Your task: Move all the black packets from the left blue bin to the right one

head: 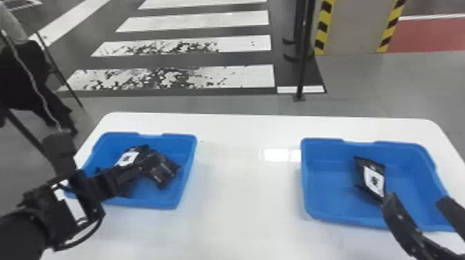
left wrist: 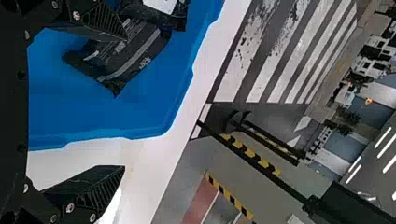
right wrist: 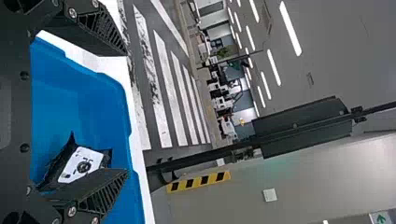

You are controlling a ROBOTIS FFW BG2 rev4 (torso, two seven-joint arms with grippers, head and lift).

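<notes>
Left wrist view: the left pincer [left wrist: 124,102] is released, its fingers well apart with nothing held between them. A striped black packet [left wrist: 122,63] lies in the left blue bin [left wrist: 107,119], the upper finger covering part of it. The step in hand looks like lining up a grasp. The next move probably calls for a small shift over that packet, then lowering with one finger on each side before closing.

Right wrist view: the right pincer [right wrist: 127,112] is released too, its fingers spread and empty. Below it a labelled black packet [right wrist: 88,158] lies in the right blue bin [right wrist: 81,102], label showing, one finger overlapping it in the picture; I cannot tell whether they touch.

Head view: the bins stand by the left and right edges of the table [head: 242,186]. The striped packet lies toward the left bin's right edge, beside a white-labelled packet [head: 128,157] nearer the far edge. As far as the overlap lets me judge, the striped one's long axis slants from the far left to the near right, one end facing the bin's near right corner. In the right bin, the labelled packet's long axis runs mostly from the far edge toward the near edge, leaning right at its near end.
</notes>
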